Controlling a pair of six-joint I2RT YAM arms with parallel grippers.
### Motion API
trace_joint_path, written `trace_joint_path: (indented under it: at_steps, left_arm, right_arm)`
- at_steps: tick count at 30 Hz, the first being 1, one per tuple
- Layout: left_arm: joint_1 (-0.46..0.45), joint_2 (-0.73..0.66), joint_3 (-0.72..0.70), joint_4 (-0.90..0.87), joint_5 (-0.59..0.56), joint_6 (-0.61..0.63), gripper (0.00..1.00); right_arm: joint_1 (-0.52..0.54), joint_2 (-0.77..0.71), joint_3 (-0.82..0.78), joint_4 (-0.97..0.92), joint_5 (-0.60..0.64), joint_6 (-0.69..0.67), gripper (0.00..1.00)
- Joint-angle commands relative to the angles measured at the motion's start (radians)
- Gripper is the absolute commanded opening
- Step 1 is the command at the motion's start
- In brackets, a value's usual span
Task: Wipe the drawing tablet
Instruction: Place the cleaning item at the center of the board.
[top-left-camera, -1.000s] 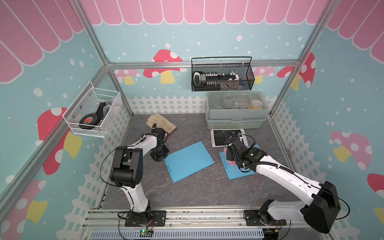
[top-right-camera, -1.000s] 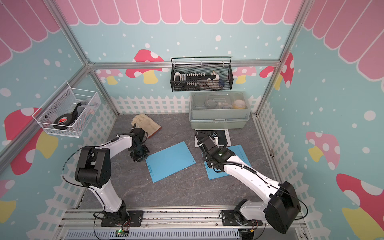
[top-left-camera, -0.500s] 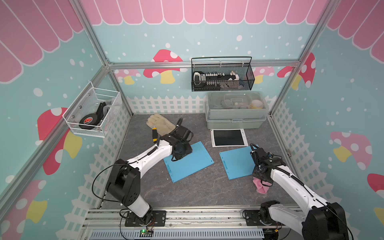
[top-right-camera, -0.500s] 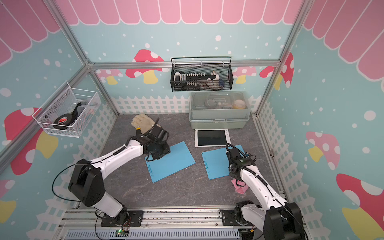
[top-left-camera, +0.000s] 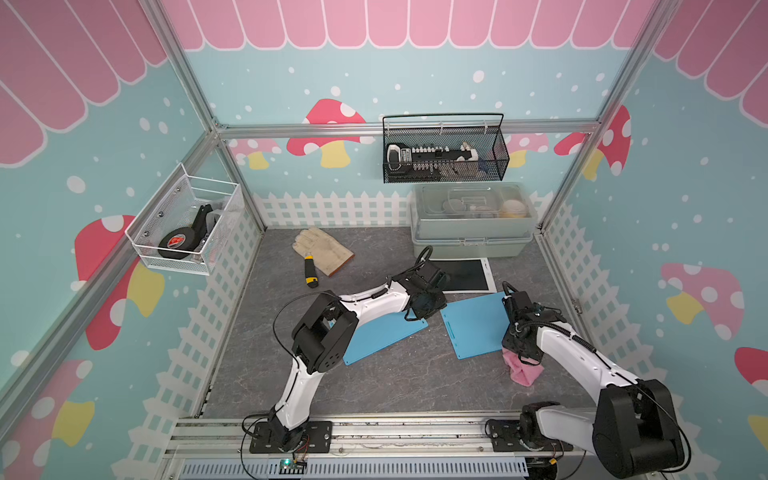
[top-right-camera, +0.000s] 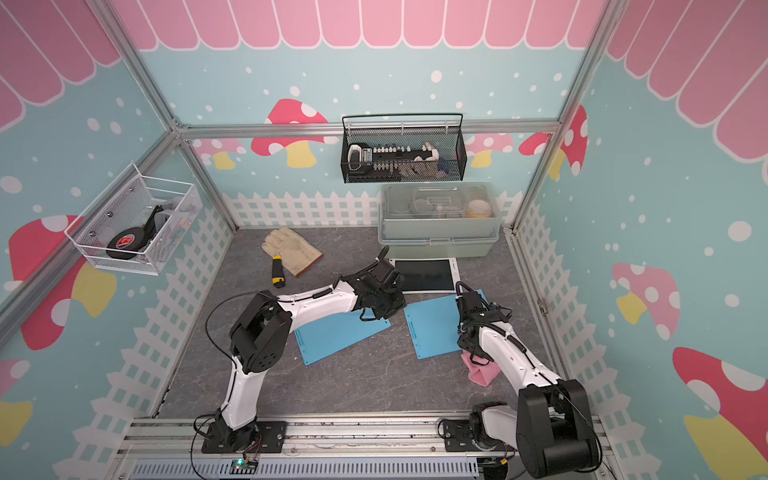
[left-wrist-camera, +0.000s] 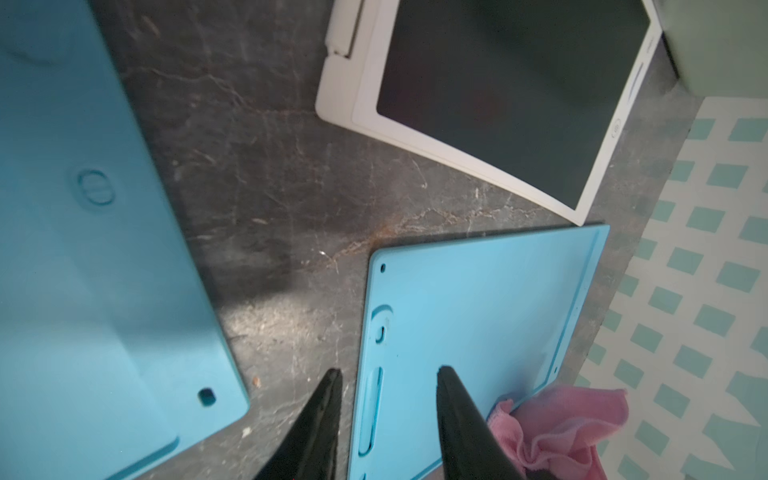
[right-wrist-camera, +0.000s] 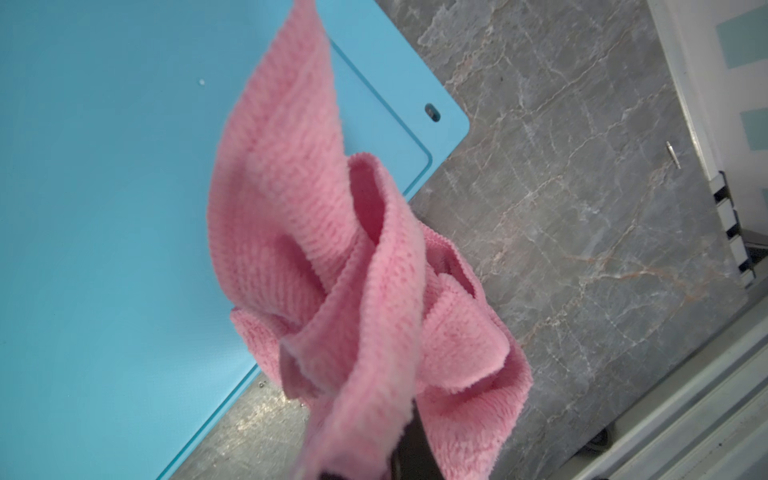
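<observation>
The drawing tablet (top-left-camera: 469, 274) (top-right-camera: 424, 274) (left-wrist-camera: 507, 91), white-framed with a dark screen, lies flat in front of the storage box. Two blue slabs lie nearer, one on the left (top-left-camera: 382, 334) (left-wrist-camera: 83, 270) and one on the right (top-left-camera: 478, 324) (right-wrist-camera: 104, 208). My left gripper (left-wrist-camera: 389, 372) (top-left-camera: 428, 301) hovers open over the right slab's edge, holding nothing. My right gripper (top-left-camera: 519, 353) is shut on a pink cloth (top-left-camera: 524, 371) (right-wrist-camera: 332, 249) off that slab's near right corner. The cloth hides its fingers.
A tan glove (top-left-camera: 324, 249) and a yellow-black screwdriver (top-left-camera: 309, 272) lie at the back left. A grey storage box (top-left-camera: 469, 224) stands at the back right under a black wire basket (top-left-camera: 444, 153). A white wire basket (top-left-camera: 187, 228) hangs on the left wall.
My left arm swung from the back left across to the gap between the slabs. My right arm drew back from the drawing tablet to the front right, carrying the cloth.
</observation>
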Motion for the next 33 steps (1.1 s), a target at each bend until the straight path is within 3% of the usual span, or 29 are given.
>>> trace_joint_path:
  at_steps: [1,5,13,15,17,25,33]
  left_arm:
    - [0.02,0.039,0.001,-0.005,0.007,-0.038,0.38]
    - [0.041,0.017,-0.082,-0.012,-0.01,-0.04,0.38]
    - [0.115,-0.108,-0.284,-0.033,-0.063,0.008,0.37]
    - [0.14,-0.147,-0.331,-0.047,-0.08,0.025,0.36]
    - [0.168,-0.186,-0.381,-0.046,-0.087,0.038,0.36]
    - [0.265,-0.293,-0.463,-0.101,-0.121,0.085,0.35]
    - [0.278,-0.328,-0.379,-0.208,-0.179,0.105,0.41]
  right_arm:
    - [-0.007,-0.011,0.011,0.015,0.006,-0.007,0.0]
    - [-0.007,0.0,0.034,0.018,0.034,-0.032,0.0]
    - [-0.007,0.057,0.073,0.012,0.07,-0.038,0.1]
    - [-0.007,0.056,0.08,0.013,0.082,-0.033,0.09]
    - [-0.007,0.056,0.086,0.015,0.089,-0.031,0.0]
    - [-0.007,0.071,0.106,0.008,0.108,-0.039,0.0]
    - [-0.008,0.071,0.154,-0.048,0.161,-0.046,0.49]
